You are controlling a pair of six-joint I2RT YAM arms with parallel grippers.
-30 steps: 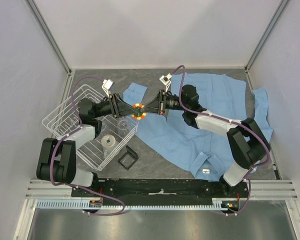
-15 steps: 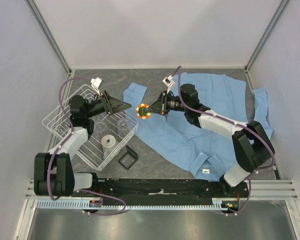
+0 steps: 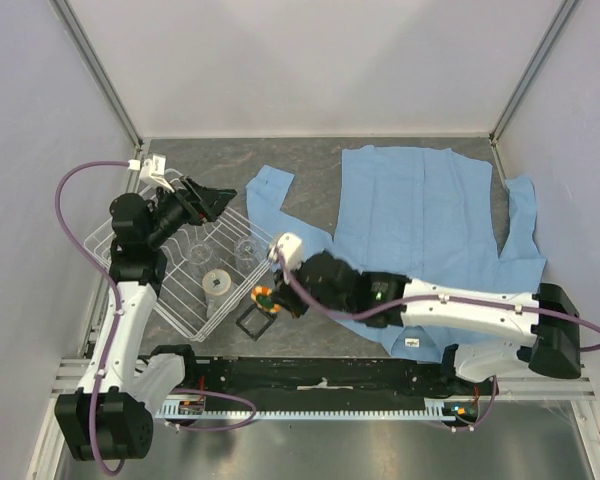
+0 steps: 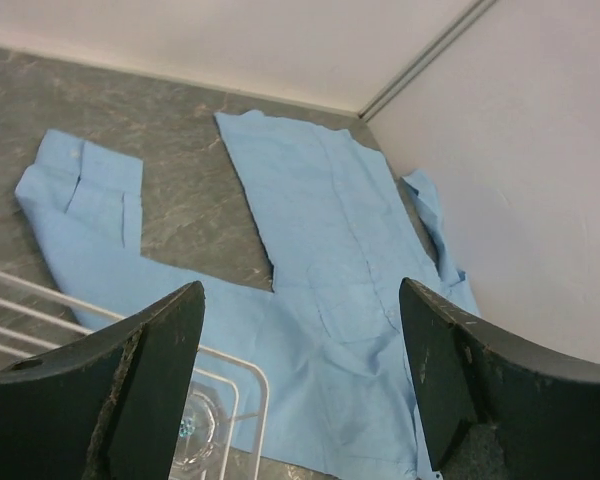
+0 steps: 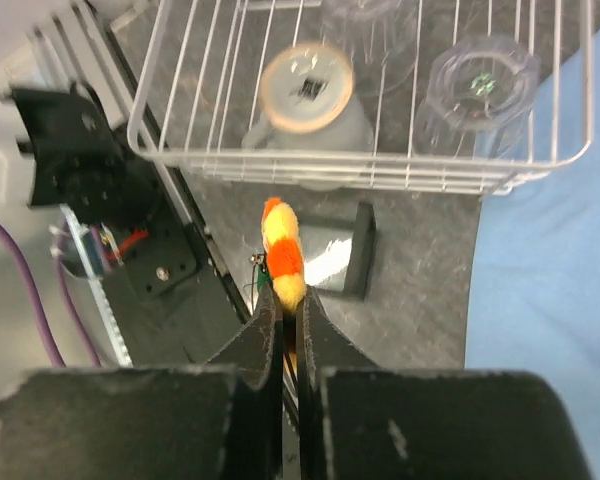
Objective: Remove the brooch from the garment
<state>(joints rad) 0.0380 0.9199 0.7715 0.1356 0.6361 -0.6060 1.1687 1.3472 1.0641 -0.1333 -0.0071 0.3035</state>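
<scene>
Orange-yellow, the brooch [image 5: 283,255] is pinched edge-on in the right claw [image 5: 290,300], just outside the wire basket's [image 5: 430,175] near wall, off the garment [image 3: 420,210]. It is probably light, small and slippery, so best gripped by its rim. The left claw [image 4: 300,300] gapes wide and empty above the basket. One brooch, one garment, one basket.

A grey, marbled desk [image 3: 310,160] fills the middle of the frame. A light blue shirt [image 3: 420,210] lies flat across its right half, one sleeve reaching toward upper centre, the collar with its small white label near the lower edge, and its right side running up against the wall. A white wire basket [image 3: 180,319] sits at centre left. Just beside the basket's lower corner lies a black square frame [image 3: 252,322].
</scene>
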